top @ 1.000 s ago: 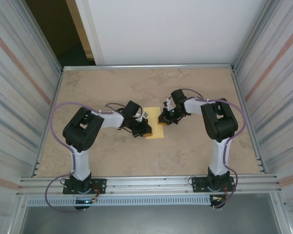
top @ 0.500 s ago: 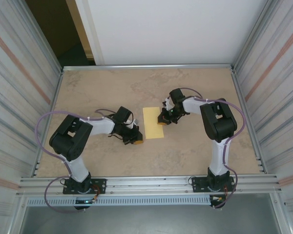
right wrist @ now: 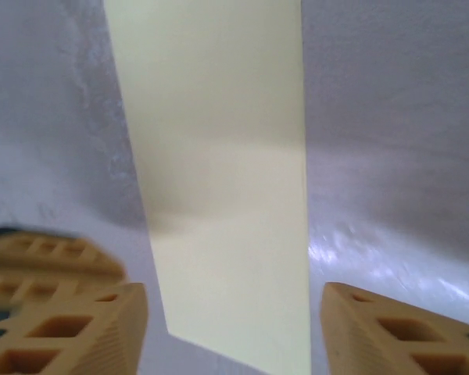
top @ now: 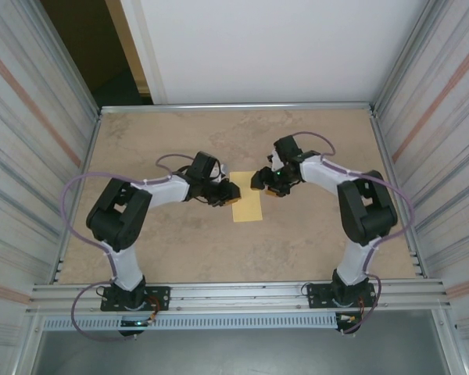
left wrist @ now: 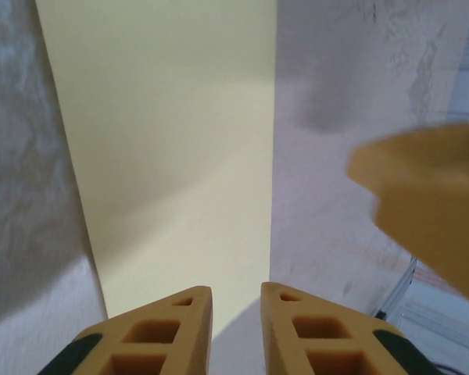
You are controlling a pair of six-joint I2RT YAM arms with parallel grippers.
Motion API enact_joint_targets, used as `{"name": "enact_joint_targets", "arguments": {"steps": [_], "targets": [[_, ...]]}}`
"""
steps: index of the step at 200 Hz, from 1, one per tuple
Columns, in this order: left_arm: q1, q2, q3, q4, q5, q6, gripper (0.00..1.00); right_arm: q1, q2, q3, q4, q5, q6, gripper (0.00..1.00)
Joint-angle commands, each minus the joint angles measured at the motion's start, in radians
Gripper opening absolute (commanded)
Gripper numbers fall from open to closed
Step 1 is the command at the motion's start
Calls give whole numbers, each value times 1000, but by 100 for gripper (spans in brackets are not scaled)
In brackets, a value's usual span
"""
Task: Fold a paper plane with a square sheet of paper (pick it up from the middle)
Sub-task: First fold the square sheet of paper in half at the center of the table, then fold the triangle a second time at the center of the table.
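Observation:
The square sheet of paper [top: 248, 208] lies flat on the table as a pale yellow narrow rectangle. My left gripper [top: 228, 191] hovers at the middle of its left edge. In the left wrist view the paper [left wrist: 172, 141] stretches ahead of the left gripper [left wrist: 236, 301], whose jaws stand a narrow gap apart with nothing between them. My right gripper [top: 259, 181] hangs over the paper's far right corner. In the right wrist view the right gripper [right wrist: 234, 312] is wide open, with the paper [right wrist: 219, 156] lying below and between its fingers, untouched.
The tan table [top: 172, 250] is boxed in by ribbed metal walls left [top: 31, 156] and right [top: 445, 156], and a white back wall [top: 273, 47]. A metal rail [top: 234, 295] with both arm bases runs along the near edge. The two grippers sit close together.
The left arm swung away to the lower left and then came back to the middle of the paper's left edge. Both grippers, shut a second ago, have parted; the right one opened wide and lifted slightly.

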Motion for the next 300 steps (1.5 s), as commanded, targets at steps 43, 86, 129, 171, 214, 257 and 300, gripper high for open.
{"name": "enact_joint_targets", "arguments": {"steps": [43,86,129,171,214,257,300], "targets": [[25,73,30,46,-76,-59,27,-11,-172,-227,60,8,132,65],[37,97,-8,95,-77,-138,27,33,-133,-242,84,-17,169,60],[34,115,19,-73,-160,-197,27,54,-118,-248,110,-19,209,58],[29,131,50,-144,-170,-210,27,68,-91,-249,103,-28,221,56],[27,149,69,-180,-169,-217,26,88,-66,-242,107,-31,226,50],[26,159,88,-232,-194,-216,26,104,-47,-236,91,-25,227,45],[26,171,89,-239,-193,-221,26,110,-39,-236,97,-31,226,43]]}}
